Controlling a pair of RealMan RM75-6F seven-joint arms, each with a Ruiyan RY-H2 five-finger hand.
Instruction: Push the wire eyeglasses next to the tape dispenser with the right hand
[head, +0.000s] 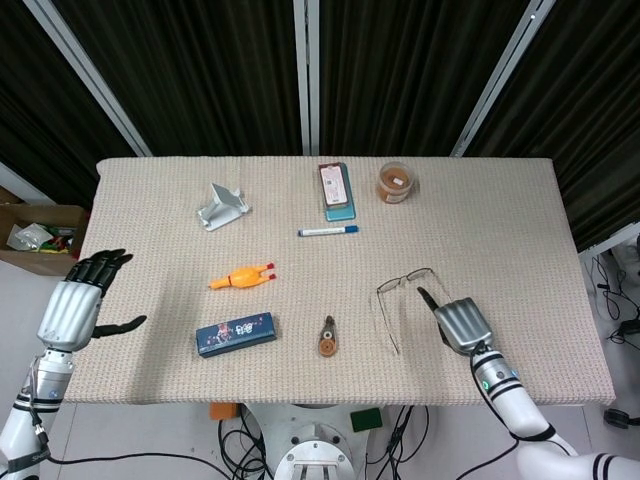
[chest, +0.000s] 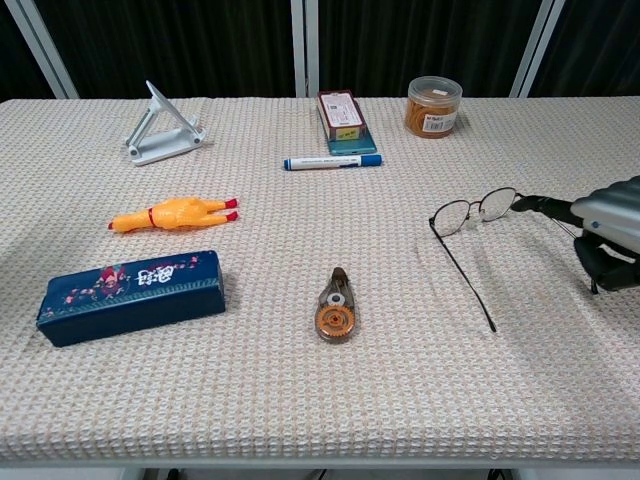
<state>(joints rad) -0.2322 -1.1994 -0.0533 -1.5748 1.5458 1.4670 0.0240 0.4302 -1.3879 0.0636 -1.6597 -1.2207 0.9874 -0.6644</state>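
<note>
The wire eyeglasses are a thin dark-metal frame with two small clear lenses and long straight temples, both unfolded. They lie flat on the worktop, lenses toward the far side, temples trailing toward the near edge. In the head view they sit right of centre, in the near half of the surface.

The tape dispenser — a small translucent brown unit with a round spool — lies to the left of the eyeglasses, well apart from them. Bare woven cloth fills the strip between the two; nothing stands in that strip.

The right hand is over the worktop at the right temple of the eyeglasses. One finger is extended and points left toward the right lens; the other fingers are curled under the palm, and nothing is held. Whether the fingertip touches the frame cannot be told.

The left hand hangs off the left edge of the worktop with fingers spread apart, holding nothing.

Other items:
- blue pencil case and rubber chicken — left side;
- phone stand, marker, small labelled box on a teal phone, and amber jar — far side.

Open cloth extends from the eyeglasses to the right and near edges.
</note>
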